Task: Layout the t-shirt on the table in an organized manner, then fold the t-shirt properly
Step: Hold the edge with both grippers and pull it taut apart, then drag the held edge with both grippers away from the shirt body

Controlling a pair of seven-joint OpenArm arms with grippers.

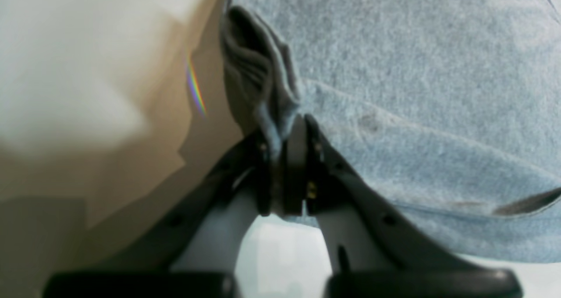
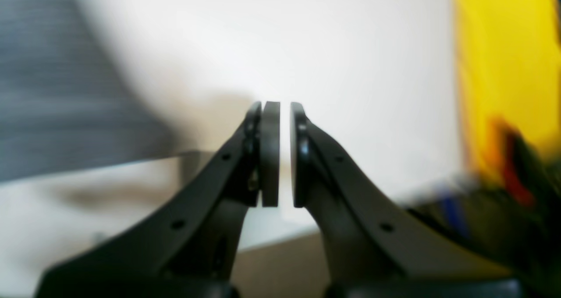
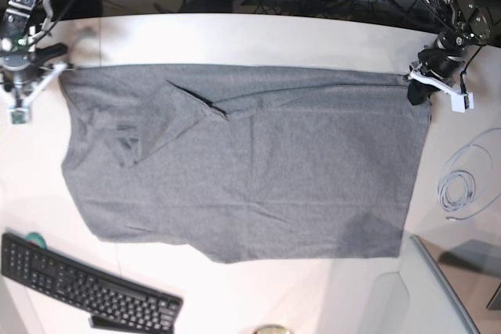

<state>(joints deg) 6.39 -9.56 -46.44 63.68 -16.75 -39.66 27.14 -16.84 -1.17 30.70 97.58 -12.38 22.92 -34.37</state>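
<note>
T-shirt [image 3: 250,170] spread on tabletop [image 3: 235,37]: left gripper [image 1: 285,131] pinches its far-right corner; right gripper [image 2: 280,153] nearly closed, empty. Next: folding.

We see a black keyboard [image 3: 86,287] at the table's near-left corner and a coiled white cable [image 3: 463,187] by its right edge.

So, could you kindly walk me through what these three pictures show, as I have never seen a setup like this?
It is a robot with two arms. One picture looks down from above; the other two come from cameras on each wrist. A grey t-shirt lies spread on a white table, with a black keyboard near the front edge. The left gripper, seen on the right from above, pinches a bunched corner of the shirt. The right gripper is at the opposite corner, its jaws nearly shut with only a thin gap, and nothing shows between them.
</note>
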